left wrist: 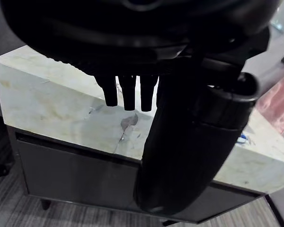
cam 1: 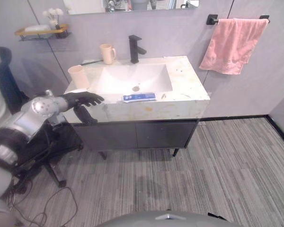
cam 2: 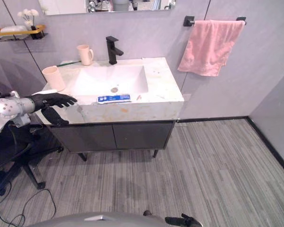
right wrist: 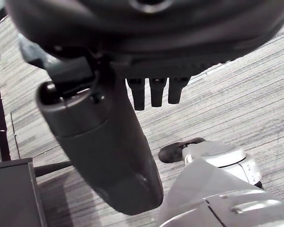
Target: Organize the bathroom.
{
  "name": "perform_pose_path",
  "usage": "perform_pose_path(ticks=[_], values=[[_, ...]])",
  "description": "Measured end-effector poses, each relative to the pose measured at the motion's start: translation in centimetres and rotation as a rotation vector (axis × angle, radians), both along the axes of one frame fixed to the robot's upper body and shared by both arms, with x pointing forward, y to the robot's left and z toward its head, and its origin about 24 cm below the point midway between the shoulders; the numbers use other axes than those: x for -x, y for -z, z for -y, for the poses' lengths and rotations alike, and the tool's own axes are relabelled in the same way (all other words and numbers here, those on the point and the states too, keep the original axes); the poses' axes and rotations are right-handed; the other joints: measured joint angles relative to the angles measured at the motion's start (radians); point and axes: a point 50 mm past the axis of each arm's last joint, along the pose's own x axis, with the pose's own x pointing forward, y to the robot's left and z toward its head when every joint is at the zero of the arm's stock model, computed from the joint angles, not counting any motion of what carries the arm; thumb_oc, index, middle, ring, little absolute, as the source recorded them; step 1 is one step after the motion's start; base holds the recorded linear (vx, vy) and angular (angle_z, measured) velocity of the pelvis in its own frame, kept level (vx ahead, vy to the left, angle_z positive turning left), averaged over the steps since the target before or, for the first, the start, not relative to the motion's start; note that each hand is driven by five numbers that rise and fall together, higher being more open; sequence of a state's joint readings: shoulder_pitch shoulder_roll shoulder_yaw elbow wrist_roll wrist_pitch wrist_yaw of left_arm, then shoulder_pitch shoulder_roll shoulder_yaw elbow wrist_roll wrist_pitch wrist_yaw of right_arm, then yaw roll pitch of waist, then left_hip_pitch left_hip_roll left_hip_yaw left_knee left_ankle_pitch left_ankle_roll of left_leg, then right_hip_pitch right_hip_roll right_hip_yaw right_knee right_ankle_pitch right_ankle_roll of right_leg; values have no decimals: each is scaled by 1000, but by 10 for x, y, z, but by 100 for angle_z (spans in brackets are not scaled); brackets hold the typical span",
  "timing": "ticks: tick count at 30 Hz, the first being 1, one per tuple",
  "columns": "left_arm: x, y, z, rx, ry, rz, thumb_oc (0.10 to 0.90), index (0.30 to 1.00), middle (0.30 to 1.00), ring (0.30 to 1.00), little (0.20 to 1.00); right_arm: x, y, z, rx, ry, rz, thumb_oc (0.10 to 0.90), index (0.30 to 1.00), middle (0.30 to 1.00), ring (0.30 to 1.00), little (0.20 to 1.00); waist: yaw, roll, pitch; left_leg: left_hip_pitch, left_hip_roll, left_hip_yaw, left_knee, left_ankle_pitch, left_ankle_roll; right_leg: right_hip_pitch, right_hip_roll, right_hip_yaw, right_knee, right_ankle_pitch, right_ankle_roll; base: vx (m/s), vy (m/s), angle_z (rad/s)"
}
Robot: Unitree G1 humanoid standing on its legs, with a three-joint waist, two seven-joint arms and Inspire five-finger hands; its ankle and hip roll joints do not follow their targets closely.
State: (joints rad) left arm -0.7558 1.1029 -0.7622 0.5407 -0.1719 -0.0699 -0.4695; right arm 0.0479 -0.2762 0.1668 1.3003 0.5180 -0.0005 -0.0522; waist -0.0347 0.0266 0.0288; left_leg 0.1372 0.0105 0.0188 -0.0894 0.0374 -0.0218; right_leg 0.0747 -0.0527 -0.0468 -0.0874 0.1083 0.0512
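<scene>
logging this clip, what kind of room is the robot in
A bathroom, most likely: a marble vanity with a sink basin and black faucet, a pink towel on a wall bar, and a toothpaste tube on the counter.

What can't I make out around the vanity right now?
- Mirror: cut off by the top edge of both eye views.
- Item beside the flowers on the wall shelf: too small to identify.
- Small object beside the toothpaste: too small.
- Cabinet contents: doors closed.
- Countertop in the left wrist view: largely blocked by the left hand.
</scene>
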Motion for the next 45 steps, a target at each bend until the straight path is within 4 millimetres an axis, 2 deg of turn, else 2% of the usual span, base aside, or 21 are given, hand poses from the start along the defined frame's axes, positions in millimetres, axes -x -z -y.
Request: perform_pose_path(ticks=[4, 5, 9, 16, 31, 34, 38, 39, 41, 43, 45], values=[[-7, -8, 7, -77, 46, 60, 800, 900, 900, 900, 900, 0, 0, 0, -1, 0, 0, 800, 900, 900, 900, 900, -6, -6, -4, -2, 0, 0, 0, 1, 1, -2, 1, -1, 1, 0, 0, -1, -47, 0], [-10, -14, 2, -85, 29, 90, 800, 900, 900, 900, 900, -2, 0, 0, 0, -2, 8, 800, 900, 900, 900, 900, -24, -5, -6, -2, 0, 1, 0, 1, 0, -2, 1, 0, 1, 0, 0, 1, -43, -2], [-17, -25, 0, -105, 3, 153, 800, 900, 900, 900, 900, 1, 0, 0, 1, 0, 2, 800, 900, 900, 900, 900, -50, 2, -11, -1, 1, 8, 0, 1, 0, -4, 2, 7, 1, 1, 0, -10, -28, -5], [-21, -22, -10, -141, -40, 189, 800, 900, 900, 900, 900, 5, 0, 1, -3, -4, 9, 800, 900, 900, 900, 900, -81, 19, -21, 4, 3, 34, 0, -2, -1, -11, 4, 32, 1, 4, 2, -11, -8, -12], [-26, -27, 4, -85, -21, 339, 800, 900, 900, 900, 900, -7, -2, 1, -1, -19, 58, 800, 900, 900, 900, 900, -73, 21, -22, 2, 3, 51, 0, -3, -1, -21, 3, 51, 3, 10, 2, -4, 0, -3], [-27, -34, 12, 59, -21, 385, 800, 900, 900, 900, 900, -12, -2, 1, -1, -22, 68, 800, 900, 900, 900, 900, -63, 20, -23, 2, 3, 51, 0, -3, -1, -21, 3, 51, 3, 10, 2, 0, 0, 0], [-24, -65, 37, 465, 38, 430, 800, 900, 900, 900, 900, -12, -2, 1, -1, -22, 63, 800, 900, 900, 900, 900, -40, 18, -22, 1, 1, 46, 0, -3, 0, -21, 5, 49, 3, 10, 2, -30, -7, 3], [-20, -79, 51, 615, 99, 452, 800, 900, 900, 900, 900, -12, -2, 1, -2, -22, 61, 800, 900, 900, 900, 900, -33, 17, -22, 1, 1, 45, 0, -3, 0, -20, 5, 48, 3, 10, 3, -89, -8, 1], [-13, -96, 73, 784, 198, 471, 800, 900, 900, 900, 900, -11, -2, 1, -1, -20, 60, 800, 900, 900, 900, 900, -21, 16, -22, 1, -1, 40, 1, -3, 0, -20, 4, 46, 3, 12, 5, -97, -11, 4], [11, -119, 112, 1040, 377, 500, 800, 900, 900, 900, 900, -13, -2, 0, -4, -24, 62, 800, 900, 900, 900, 900, -19, 12, -22, -3, -4, 36, 0, -2, 2, -20, 1, 42, 2, 13, 7, -98, -22, 7], [32, -135, 139, 1208, 494, 500, 800, 900, 900, 900, 900, -14, -2, 0, -4, -24, 64, 800, 900, 900, 900, 900, -19, 10, -22, -3, -5, 32, 0, -3, 2, -20, 0, 40, 1, 13, 7, -75, -44, 4]])
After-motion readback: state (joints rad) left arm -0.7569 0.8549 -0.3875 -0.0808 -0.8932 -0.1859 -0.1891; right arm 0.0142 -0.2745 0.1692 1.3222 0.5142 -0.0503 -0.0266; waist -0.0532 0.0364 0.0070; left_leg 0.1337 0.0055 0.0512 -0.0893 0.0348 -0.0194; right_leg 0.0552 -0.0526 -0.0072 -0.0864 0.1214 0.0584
